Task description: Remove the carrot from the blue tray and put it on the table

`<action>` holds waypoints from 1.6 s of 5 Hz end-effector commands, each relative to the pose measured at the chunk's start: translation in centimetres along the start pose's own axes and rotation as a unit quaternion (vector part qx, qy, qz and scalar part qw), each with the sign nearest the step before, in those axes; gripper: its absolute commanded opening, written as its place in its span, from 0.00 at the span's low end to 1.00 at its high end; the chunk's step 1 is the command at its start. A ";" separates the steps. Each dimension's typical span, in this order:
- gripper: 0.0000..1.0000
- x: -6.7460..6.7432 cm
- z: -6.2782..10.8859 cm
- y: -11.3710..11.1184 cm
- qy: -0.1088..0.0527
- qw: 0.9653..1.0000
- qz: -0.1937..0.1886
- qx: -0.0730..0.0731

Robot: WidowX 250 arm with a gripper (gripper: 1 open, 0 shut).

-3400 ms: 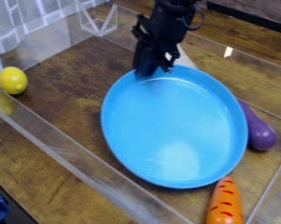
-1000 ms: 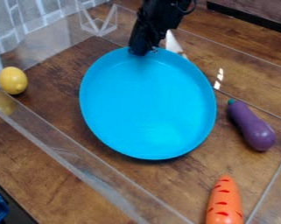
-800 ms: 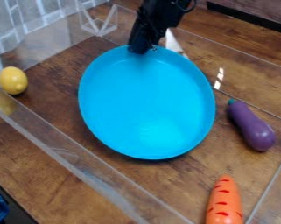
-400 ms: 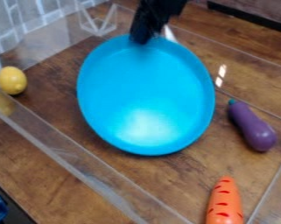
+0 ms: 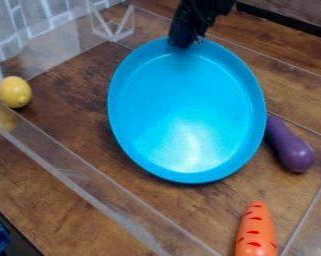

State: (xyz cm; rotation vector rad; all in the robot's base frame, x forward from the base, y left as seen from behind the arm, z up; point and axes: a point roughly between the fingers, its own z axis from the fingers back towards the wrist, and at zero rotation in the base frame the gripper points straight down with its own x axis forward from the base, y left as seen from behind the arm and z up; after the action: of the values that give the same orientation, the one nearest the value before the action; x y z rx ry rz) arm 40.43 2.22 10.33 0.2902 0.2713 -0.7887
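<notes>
The blue tray (image 5: 184, 112) fills the middle of the view and is tipped up toward the camera, with nothing lying in it. My dark gripper (image 5: 187, 38) is at the tray's far rim, shut on that rim. The orange carrot (image 5: 256, 230) lies on the wooden table (image 5: 83, 150) at the bottom right, outside the tray and well clear of its near edge. A fingertip shows in front of the rim.
A purple eggplant (image 5: 292, 148) lies on the table just right of the tray, partly tucked under its edge. A yellow lemon (image 5: 13, 92) sits at the far left by the clear acrylic wall (image 5: 69, 170) that borders the tabletop.
The gripper has moved right and back with the tray's rim in it. The tray has swung right and tilted up, now overlapping the eggplant. The carrot, eggplant and lemon have stayed put.
</notes>
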 end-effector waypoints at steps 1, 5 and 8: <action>0.00 -0.7 4.2 -0.6 -0.043 0.998 -0.016 0.040; 0.00 -2.0 4.8 0.2 -0.036 0.997 -0.049 0.045; 0.00 -0.7 2.3 -2.2 -0.038 0.995 -0.077 0.050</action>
State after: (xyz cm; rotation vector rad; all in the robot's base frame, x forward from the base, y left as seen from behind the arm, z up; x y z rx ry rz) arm 38.48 0.99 8.55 0.2910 0.2887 -0.9641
